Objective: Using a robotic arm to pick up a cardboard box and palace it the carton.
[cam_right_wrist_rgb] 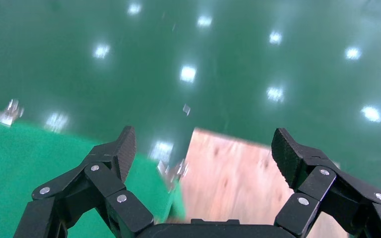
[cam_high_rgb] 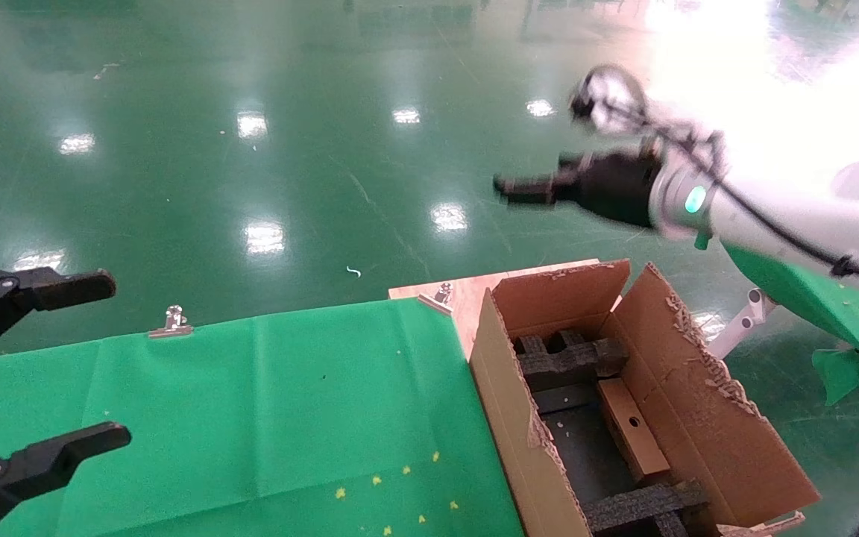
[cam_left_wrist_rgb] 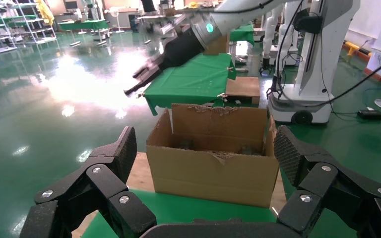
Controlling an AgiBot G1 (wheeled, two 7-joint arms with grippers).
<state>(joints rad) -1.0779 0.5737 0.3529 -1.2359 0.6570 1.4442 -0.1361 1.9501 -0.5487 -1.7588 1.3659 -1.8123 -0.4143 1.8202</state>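
A white robotic arm [cam_high_rgb: 772, 216] reaches in from the right, raised above the green floor beyond the far end of the carton [cam_high_rgb: 705, 418]. Its right gripper [cam_high_rgb: 511, 186] is spread wide and holds nothing; its wrist camera looks down past the fingers [cam_right_wrist_rgb: 121, 151] at the floor, a bare wooden board [cam_right_wrist_rgb: 228, 178] and the edge of a green cloth [cam_right_wrist_rgb: 30, 168].

The carton sits open at the right end of the table, flaps torn, black foam [cam_high_rgb: 567, 362] inside. The small cardboard box [cam_high_rgb: 632, 440] lies in the carton, against its right wall, between the foam pieces.

The left gripper [cam_high_rgb: 34, 365] hangs over the table's left edge, also spread and empty, pointing toward the carton.
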